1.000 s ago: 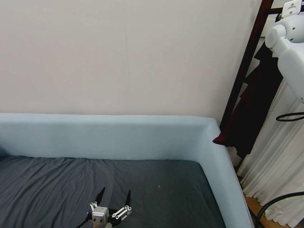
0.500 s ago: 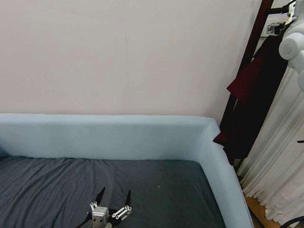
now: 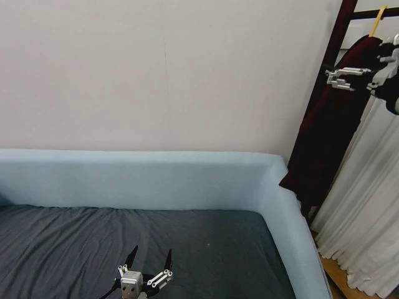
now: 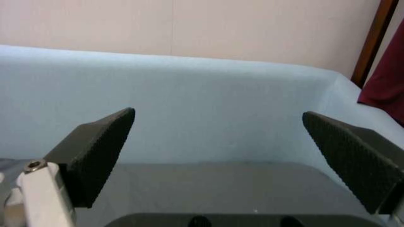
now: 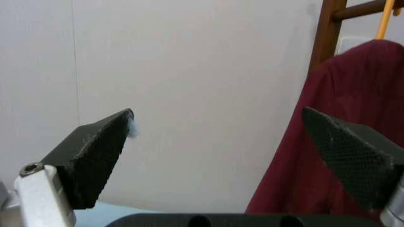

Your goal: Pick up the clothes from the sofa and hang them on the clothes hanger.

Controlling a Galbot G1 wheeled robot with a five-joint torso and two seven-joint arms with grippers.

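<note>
A dark red garment (image 3: 324, 143) hangs from a yellow hanger (image 3: 376, 22) on the dark wooden rack (image 3: 330, 56) to the right of the sofa. My right gripper (image 3: 340, 76) is high up in front of the garment's shoulder. In the right wrist view this gripper (image 5: 218, 116) is open with nothing between its fingers, and the garment (image 5: 341, 142) and the hanger (image 5: 385, 19) lie beyond one finger. Low over the sofa's dark grey seat (image 3: 62, 249), my left gripper (image 3: 152, 250) is open and holds nothing. It (image 4: 218, 113) faces the sofa's backrest.
The pale blue sofa backrest (image 3: 137, 180) and its right arm (image 3: 293, 230) run between me and the rack. A white curtain (image 3: 368, 218) hangs behind the rack at the far right. A plain wall stands behind the sofa.
The right arm sank a little and drew back, leaving the garment hanging on the rack. Its gripper now stands open beside it. The left arm has not moved.
</note>
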